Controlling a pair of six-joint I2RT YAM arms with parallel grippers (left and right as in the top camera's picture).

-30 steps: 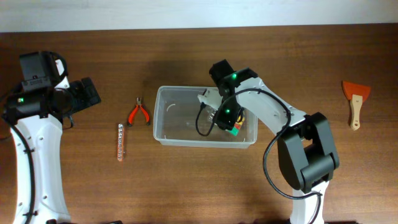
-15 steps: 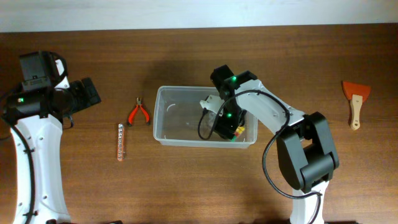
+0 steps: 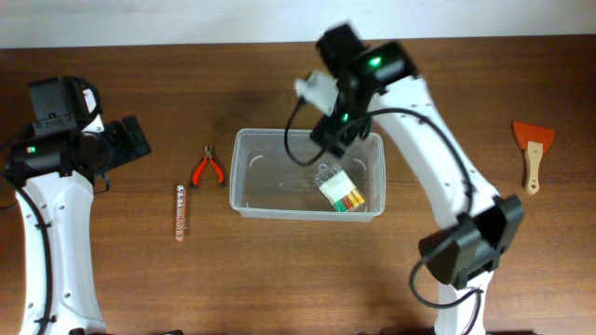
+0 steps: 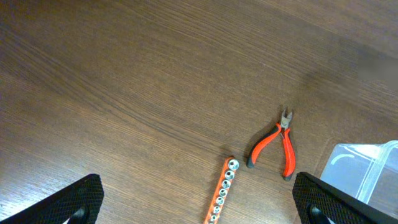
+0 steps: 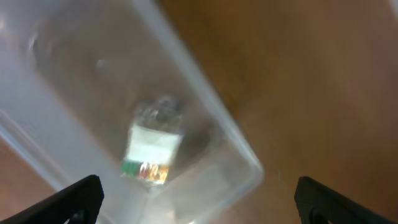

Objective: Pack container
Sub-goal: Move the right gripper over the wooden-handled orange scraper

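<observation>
Container on brown wood-grain table, white band along far edge; left tool, right tool wide.

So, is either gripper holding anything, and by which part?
Nothing is held: left gripper and right gripper are open and empty; the packet lies in the container.

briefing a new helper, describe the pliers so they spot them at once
Find the big clear container in the middle of the overhead view. Just left of it lie the pliers. Their orange handles spread in a V, unlike the straight socket rail nearby.

Top-down overhead, wrists downward, container shared
</observation>
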